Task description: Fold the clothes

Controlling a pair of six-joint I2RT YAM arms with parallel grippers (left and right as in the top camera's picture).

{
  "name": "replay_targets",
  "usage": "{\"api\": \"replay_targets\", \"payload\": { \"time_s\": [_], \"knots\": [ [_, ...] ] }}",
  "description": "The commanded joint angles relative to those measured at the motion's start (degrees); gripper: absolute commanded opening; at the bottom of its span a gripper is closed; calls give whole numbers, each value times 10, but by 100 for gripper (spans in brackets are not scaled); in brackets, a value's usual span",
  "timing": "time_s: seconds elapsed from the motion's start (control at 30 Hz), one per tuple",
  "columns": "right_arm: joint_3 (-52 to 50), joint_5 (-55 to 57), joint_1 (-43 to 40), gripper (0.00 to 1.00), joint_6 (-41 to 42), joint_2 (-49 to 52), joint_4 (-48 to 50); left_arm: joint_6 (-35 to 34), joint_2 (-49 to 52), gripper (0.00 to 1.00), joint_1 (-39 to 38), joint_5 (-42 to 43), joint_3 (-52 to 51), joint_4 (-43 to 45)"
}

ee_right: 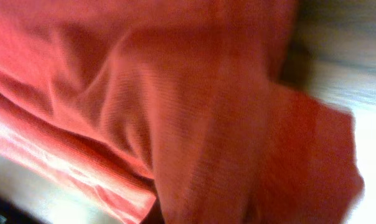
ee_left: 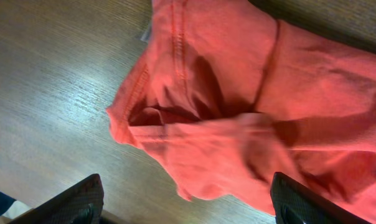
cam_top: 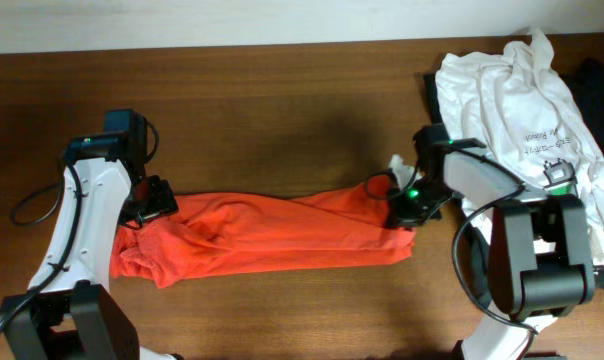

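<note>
The orange-red T-shirt (cam_top: pixel 272 235) lies folded into a long band across the middle of the table. My left gripper (cam_top: pixel 154 200) is at its left end and stands open. Both its dark fingertips (ee_left: pixel 82 202) show in the left wrist view, well above the table, with the crumpled sleeve end (ee_left: pixel 238 118) ahead of them. My right gripper (cam_top: pixel 402 208) is at the shirt's right end. Orange-red cloth (ee_right: pixel 194 112) fills the right wrist view and hides the fingers, which are shut on it. A white tee (cam_top: pixel 522 100) lies heaped at the back right.
The right arm's base (cam_top: pixel 537 250) stands against the white heap. A dark cloth (cam_top: pixel 597 80) sits at the far right edge. A black cable (cam_top: pixel 32 205) loops beside the left arm. Bare brown wood (cam_top: pixel 282 110) lies behind the shirt.
</note>
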Motion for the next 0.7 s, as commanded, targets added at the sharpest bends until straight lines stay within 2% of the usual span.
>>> {"api": "replay_targets", "payload": {
  "time_s": [0.0, 0.1, 0.2, 0.23, 0.27, 0.67],
  "knots": [
    [111, 116, -59, 4, 19, 1, -73, 9, -9, 86, 5, 1, 10, -5],
    [187, 137, -80, 4, 19, 1, -136, 8, -9, 86, 10, 2, 10, -5],
    [217, 133, -62, 4, 19, 1, -170, 8, -9, 87, 10, 3, 10, -4],
    [218, 130, -47, 4, 20, 1, -175, 8, -9, 87, 10, 3, 10, -3],
    [218, 129, -24, 4, 30, 1, -180, 8, -9, 91, 10, 3, 10, -4],
    [212, 130, 240, 4, 134, 17, -107, 8, -9, 92, 10, 3, 10, -4]
  ]
}}
